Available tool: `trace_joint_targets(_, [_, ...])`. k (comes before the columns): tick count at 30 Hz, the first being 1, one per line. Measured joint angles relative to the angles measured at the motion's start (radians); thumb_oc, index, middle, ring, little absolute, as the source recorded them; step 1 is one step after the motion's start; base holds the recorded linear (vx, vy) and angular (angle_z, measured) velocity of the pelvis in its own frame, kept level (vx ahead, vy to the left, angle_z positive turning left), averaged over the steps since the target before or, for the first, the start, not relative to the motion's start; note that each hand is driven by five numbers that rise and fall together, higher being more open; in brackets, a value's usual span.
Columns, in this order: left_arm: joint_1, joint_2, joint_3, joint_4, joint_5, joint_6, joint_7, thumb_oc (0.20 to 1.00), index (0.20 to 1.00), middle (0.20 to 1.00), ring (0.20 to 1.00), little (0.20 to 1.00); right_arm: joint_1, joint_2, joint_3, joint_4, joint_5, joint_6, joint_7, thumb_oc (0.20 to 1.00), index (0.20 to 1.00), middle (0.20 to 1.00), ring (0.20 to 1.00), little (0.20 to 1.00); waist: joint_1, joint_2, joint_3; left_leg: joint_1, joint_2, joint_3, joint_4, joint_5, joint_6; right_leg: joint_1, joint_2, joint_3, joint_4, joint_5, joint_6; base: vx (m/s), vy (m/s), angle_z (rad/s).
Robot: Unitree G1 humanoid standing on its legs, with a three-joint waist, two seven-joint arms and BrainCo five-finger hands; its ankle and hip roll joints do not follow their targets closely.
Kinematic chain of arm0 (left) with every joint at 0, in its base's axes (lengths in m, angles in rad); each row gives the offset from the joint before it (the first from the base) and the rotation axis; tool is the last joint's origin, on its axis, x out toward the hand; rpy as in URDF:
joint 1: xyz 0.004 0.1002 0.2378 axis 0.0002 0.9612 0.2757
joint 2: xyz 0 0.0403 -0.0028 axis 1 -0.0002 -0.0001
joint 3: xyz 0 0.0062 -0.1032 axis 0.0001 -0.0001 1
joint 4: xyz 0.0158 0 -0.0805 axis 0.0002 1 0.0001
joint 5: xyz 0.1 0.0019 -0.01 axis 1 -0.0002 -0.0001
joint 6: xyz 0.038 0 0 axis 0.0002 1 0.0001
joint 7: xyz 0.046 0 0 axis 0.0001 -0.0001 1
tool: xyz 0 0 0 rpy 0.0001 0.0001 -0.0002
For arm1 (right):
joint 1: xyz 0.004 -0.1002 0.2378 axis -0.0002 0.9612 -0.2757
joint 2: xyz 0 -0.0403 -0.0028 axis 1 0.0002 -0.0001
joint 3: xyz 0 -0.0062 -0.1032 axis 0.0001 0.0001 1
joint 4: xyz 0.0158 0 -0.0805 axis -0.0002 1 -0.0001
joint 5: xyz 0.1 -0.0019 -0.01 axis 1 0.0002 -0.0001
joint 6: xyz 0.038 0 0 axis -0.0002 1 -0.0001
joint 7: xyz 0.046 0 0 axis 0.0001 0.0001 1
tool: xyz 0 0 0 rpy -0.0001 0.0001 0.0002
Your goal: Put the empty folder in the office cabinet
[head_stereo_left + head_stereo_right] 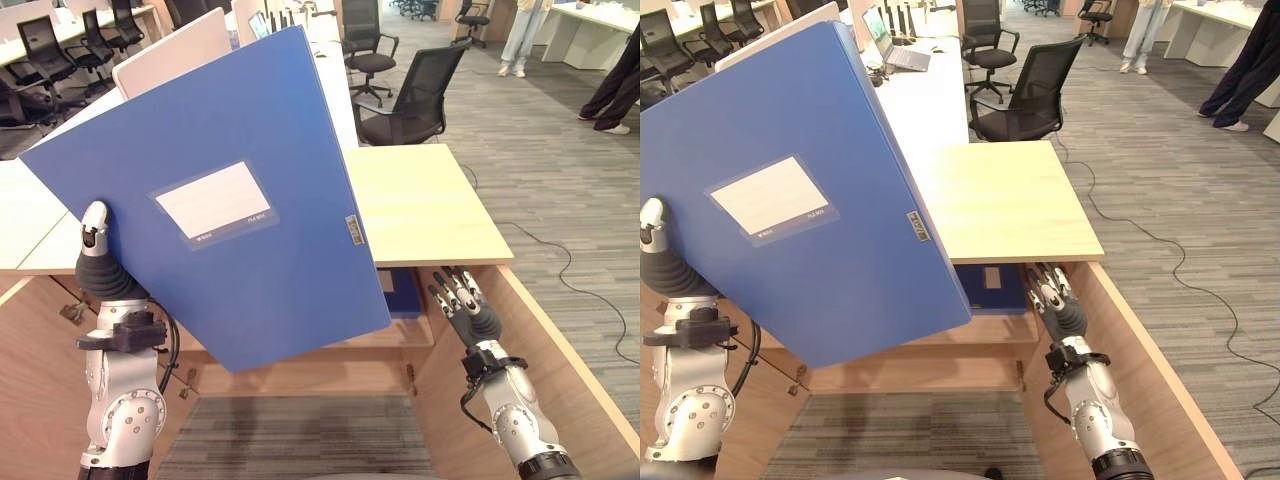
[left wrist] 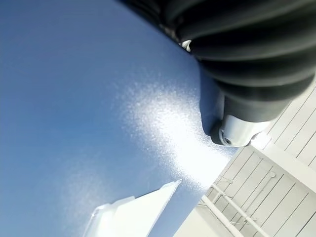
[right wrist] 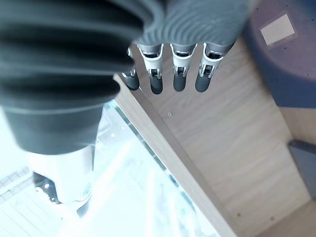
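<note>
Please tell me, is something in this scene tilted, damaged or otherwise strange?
The blue folder is held tilted in the air by the left hand at one edge, above the cabinet, not upright. The right hand is open beside the cabinet's wall, holding nothing. Nothing looks damaged or spilled.

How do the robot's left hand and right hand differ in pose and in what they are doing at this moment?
The left hand is raised at the edge of the tilted blue folder, its thumb on the folder's face; the right hand hangs lower, at the open cabinet under the wooden top, and holds nothing. The left hand's fingers are hidden behind the folder, while the right hand's fingers are straight. Both wear dark ribbed covers.
</note>
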Motion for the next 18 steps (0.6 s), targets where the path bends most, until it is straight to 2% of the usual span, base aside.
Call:
trace_joint_targets(2, [0.0,0.0,-0.008,0.0,0.04,0.023,-0.016,0.2,0.2,0.2,0.2,0.2,0.001,-0.022,0.015,-0.009,-0.005,0.008,0.011,1.0,1.0,1.0,1.0,1.0,-0.003,0.003,-0.002,-0.001,0.001,0.001,0.0,0.0,0.0,-0.001,0.001,0.001,0.0,-0.001,-0.001,0.0,0.0,0.0])
trace_joint_targets(10, [0.021,0.0,-0.009,0.0,0.054,0.034,-0.033,0.2,0.2,0.2,0.2,0.2,0.013,-0.065,0.05,-0.051,-0.018,0.051,0.046,1.0,1.0,1.0,1.0,1.0,-0.005,0.01,-0.008,-0.006,0.001,0.004,0.0,0.0,0.0,-0.009,0.001,0.004,0.0,-0.001,-0.001,0.0,0.0,0.0])
trace_joint_targets(13, [0.033,0.0,-0.011,0.002,0.085,0.05,-0.042,0.2,0.2,0.2,0.2,0.2,0.024,-0.097,0.083,-0.121,-0.062,0.052,0.096,1.0,1.0,1.0,1.0,1.0,-0.004,0.012,-0.009,-0.008,0.001,0.008,0.0,0.0,0.0,-0.013,0.001,0.008,0.0,0.0,-0.001,-0.01,-0.004,-0.03])
trace_joint_targets(16, [0.033,0.007,-0.011,0.008,0.089,0.06,-0.054,0.2,0.2,0.2,0.2,0.2,0.029,-0.175,0.1,-0.192,-0.141,0.085,0.131,1.0,1.0,1.0,1.0,1.0,-0.002,0.012,-0.01,-0.009,0.001,0.012,0.0,0.0,0.0,-0.015,0.001,0.012,0.0,0.001,0.001,-0.01,-0.001,-0.02])
trace_joint_targets(18, [0.033,0.01,-0.012,0.017,0.116,0.063,-0.06,0.2,0.2,0.2,0.2,0.2,0.027,-0.2,0.11,-0.218,-0.186,0.089,0.172,1.0,1.0,1.0,1.0,1.0,-0.004,0.003,-0.016,-0.008,0.001,0.012,0.0,0.0,0.0,-0.018,0.002,0.012,0.0,0.0,0.0,0.0,0.0,0.0])
